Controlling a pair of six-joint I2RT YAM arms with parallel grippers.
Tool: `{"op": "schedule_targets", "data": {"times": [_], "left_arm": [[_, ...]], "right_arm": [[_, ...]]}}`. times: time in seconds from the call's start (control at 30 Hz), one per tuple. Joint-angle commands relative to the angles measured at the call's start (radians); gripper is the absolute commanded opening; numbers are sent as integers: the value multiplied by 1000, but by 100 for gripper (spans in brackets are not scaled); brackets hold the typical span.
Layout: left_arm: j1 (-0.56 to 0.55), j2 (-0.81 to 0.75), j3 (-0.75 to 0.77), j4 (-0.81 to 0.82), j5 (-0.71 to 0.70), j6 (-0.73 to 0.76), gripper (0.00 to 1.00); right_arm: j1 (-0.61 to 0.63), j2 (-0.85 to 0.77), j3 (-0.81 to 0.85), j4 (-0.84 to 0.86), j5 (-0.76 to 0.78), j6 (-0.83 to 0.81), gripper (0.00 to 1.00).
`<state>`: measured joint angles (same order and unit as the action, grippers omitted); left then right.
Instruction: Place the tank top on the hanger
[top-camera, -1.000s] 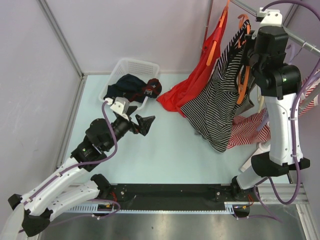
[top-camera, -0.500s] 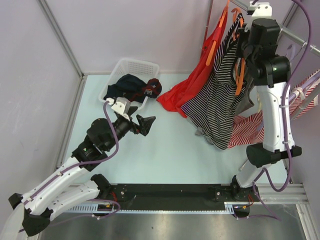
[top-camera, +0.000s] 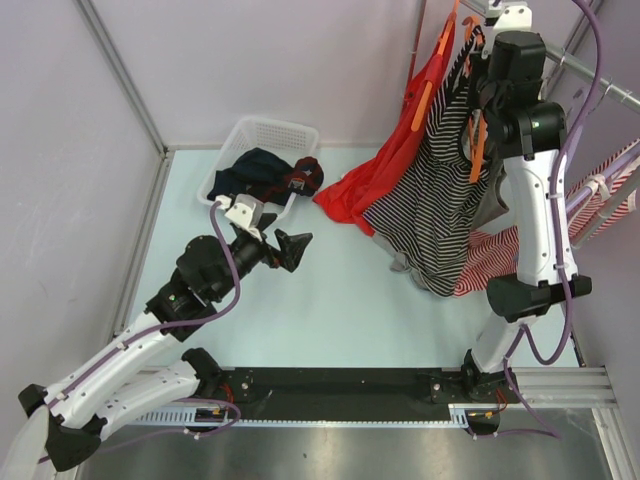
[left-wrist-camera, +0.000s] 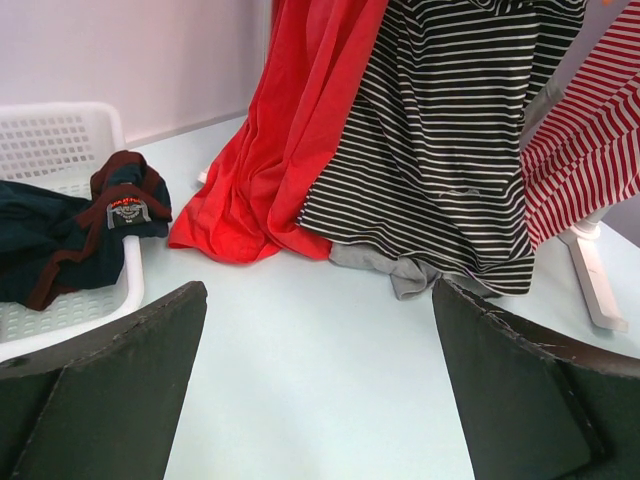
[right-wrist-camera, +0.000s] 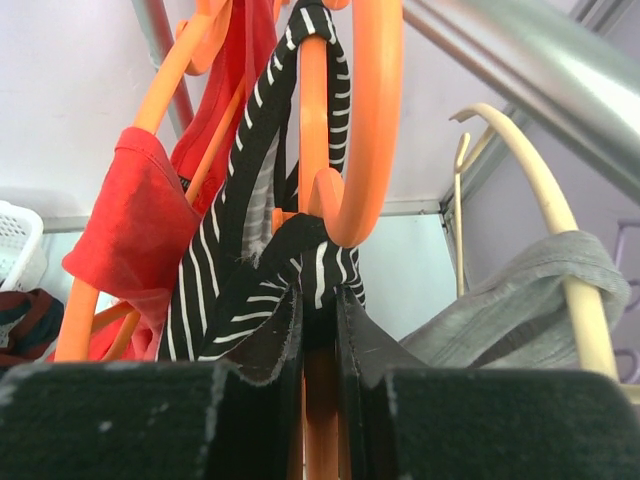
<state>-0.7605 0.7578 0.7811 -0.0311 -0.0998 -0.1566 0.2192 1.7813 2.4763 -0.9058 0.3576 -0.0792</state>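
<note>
Black left gripper (top-camera: 287, 247), lower left of centre, hovers above the table with jaws wide apart. Upper right, the right gripper (right-wrist-camera: 320, 330) is clamped on the orange hanger (right-wrist-camera: 362, 130); the striped tank top (top-camera: 432, 200) drapes from it beside 1 red garment (top-camera: 385, 170).

The tank top (top-camera: 435, 200) is soft, matt knit cloth, limp and creased. The hanger (right-wrist-camera: 368, 130) carrying it is smooth orange plastic with a faint gloss. The red garment (left-wrist-camera: 270, 150) beside it is thinner cloth with a slight sheen along its folds. The rail (right-wrist-camera: 520, 60) overhead is bare grey metal, dully shiny. The right claw (right-wrist-camera: 318, 335) has matt black pads, rough and frayed at their edges, and the left claw (left-wrist-camera: 315, 300) looks the same. The basket (top-camera: 265, 122) at the counter's far left corner is white latticed plastic. The counter (top-camera: 330, 290) itself is pale, smooth and matt.
</note>
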Motion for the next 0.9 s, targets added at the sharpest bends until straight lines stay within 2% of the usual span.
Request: {"op": "schedule_targets", "data": {"times": [0.0,0.4,0.63,0.87], "left_arm": [[9,0,0,28,17,3,99],[9,2,-3,54,31,-6,99],[9,-3,-6,57,32,-8,100],[9,-5,-8,59,37,-11,99]], "right_arm": [[-6,-2,10,79,10,-4,0],[-6,-28,-109,96,-26,22,0],[-4,-34,-120,99,-46,25,0],[9,-111,-203,116,-66,29,0]]}}
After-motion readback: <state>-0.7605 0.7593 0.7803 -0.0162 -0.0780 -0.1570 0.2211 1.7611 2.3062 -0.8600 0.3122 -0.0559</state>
